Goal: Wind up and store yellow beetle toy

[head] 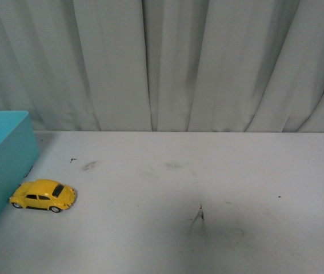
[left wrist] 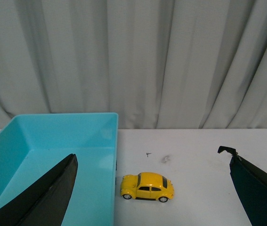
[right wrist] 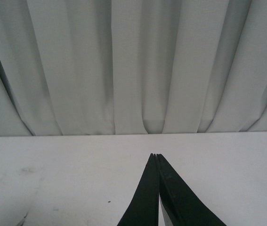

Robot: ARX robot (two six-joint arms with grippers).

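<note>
The yellow beetle toy [left wrist: 147,187] sits ahead of the wide-spread left claw [left wrist: 147,154].

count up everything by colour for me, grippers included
yellow: 1, the beetle toy
turquoise: 1, the box
black: 2, the left gripper, open, and the right gripper, shut
total: 4
</note>
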